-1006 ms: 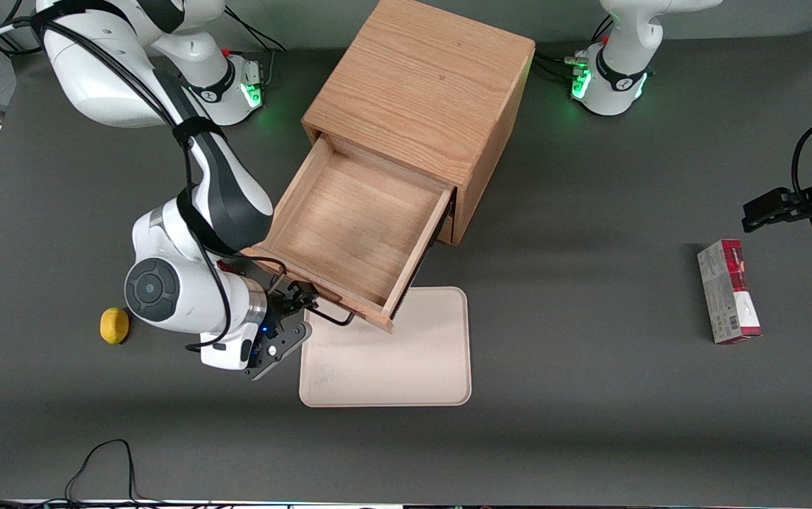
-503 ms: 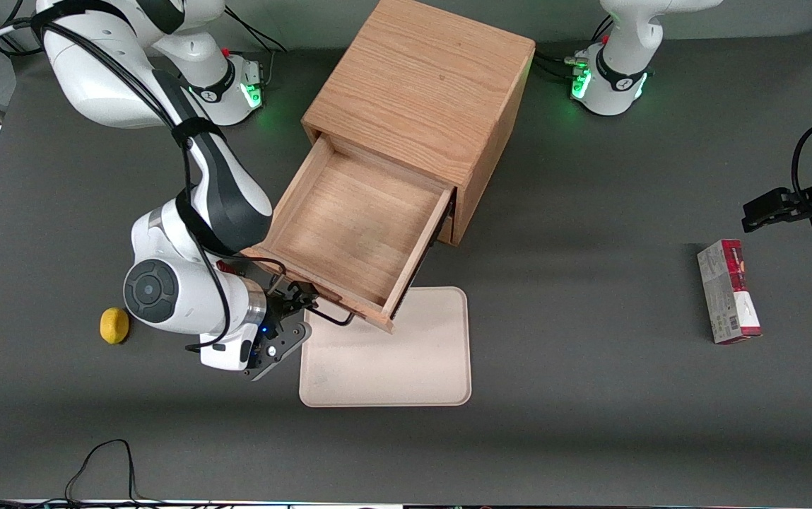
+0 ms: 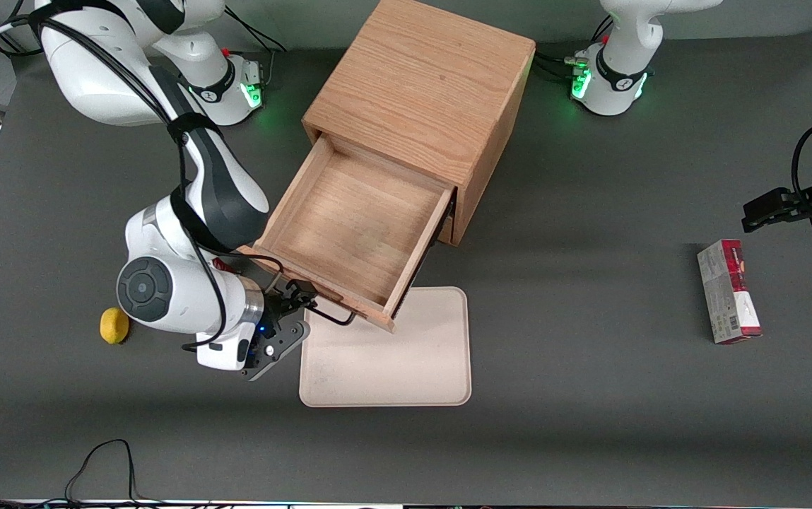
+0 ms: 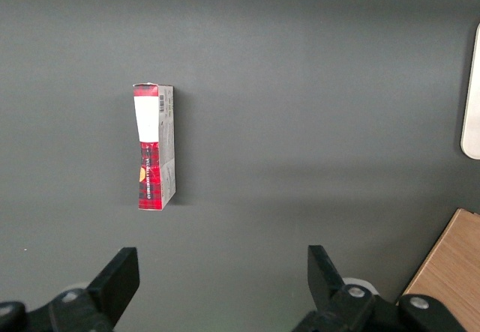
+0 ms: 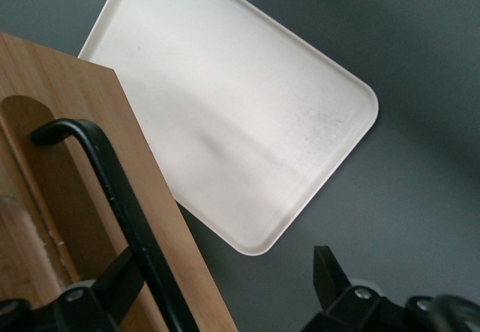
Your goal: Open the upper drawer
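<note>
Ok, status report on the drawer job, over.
Gripper open at the black handle, one finger either side. Upper drawer pulled well out, front overhanging the beige tray. Nothing blocking.

Even, soft overhead light, broad faint shadows across the table (image 3: 589, 438), wrist views slightly blurred up close.

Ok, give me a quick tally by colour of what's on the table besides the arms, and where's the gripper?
Oak: 2, the cabinet and its pulled-out upper drawer
Cream: 1, tray
Yellow: 1, round fruit
Red and grey: 1, carton
Total: 5
The gripper is at the drawer's black handle, open.
</note>
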